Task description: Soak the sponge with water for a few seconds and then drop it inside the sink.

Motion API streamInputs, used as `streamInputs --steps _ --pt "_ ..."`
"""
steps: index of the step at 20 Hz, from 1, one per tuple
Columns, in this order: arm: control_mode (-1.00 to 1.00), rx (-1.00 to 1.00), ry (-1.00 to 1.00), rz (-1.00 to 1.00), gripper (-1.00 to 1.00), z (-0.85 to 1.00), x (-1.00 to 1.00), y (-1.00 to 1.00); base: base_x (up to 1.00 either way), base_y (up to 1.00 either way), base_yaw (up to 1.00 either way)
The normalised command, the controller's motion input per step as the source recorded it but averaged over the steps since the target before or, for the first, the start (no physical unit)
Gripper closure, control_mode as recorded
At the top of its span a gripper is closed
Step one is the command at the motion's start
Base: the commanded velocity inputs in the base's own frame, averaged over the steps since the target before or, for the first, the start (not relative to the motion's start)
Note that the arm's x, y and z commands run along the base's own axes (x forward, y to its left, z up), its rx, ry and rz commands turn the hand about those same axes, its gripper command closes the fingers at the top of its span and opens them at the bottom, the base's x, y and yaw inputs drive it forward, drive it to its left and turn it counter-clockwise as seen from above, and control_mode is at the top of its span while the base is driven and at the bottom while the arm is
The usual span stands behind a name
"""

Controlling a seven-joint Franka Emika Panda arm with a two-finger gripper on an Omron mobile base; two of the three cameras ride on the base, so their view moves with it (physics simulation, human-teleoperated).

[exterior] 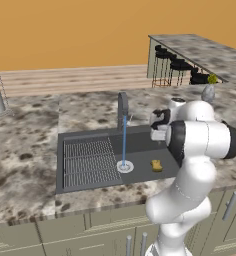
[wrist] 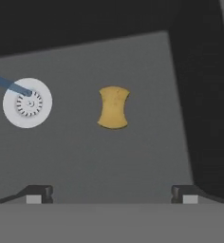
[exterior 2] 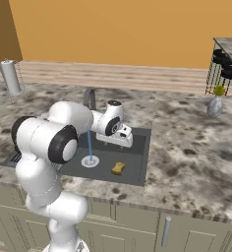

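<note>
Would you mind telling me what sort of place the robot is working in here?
It looks like a simulated home kitchen. A sink is set into a speckled stone counter, with its faucet running water, cabinet doors below, and bar stools at a far counter.

Sink [exterior: 140,142]: dark grey basin, matt, smooth floor with no shine. Ribbed wire grate [exterior: 87,160] on one side looked like thin metal bars. Drain [wrist: 27,103] was white, flat finish, with a slotted centre. Faucet [exterior: 122,107] looked like dull grey metal.

Sponge [wrist: 113,107]: yellow-orange, faintly mottled, soft-looking, matt.

Water [exterior: 124,142]: thin, light blue, translucent stream.

Counter [exterior: 25,155]: speckled grey-brown stone, granite-like, low sheen.

Cabinet fronts [exterior 2: 137,229] were a matt grey-green, painted look, with smooth metal-looking bar handles [exterior 2: 164,231].

Floor [exterior: 75,77] beyond the counter showed pale wood planks. Wall [exterior 2: 118,29] was flat orange, matt.

Arm [exterior: 190,170]: glossy white shell, plastic-like, with dark joints.
</note>
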Motion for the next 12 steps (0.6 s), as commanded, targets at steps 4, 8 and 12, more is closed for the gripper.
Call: streamInputs --steps 4,8,12 --pt "-1.0 0.0 0.0 0.0 -1.0 0.39 -0.17 0.0 0.0 0.0 0.0" --pt "-1.0 0.0 0.0 0.01 -1.0 0.21 -0.27 -0.01 0.0 0.0 0.0" --pt "-1.0 0.0 0.0 0.02 -1.0 0.12 -0.36 -0.04 0.0 0.0 0.0"
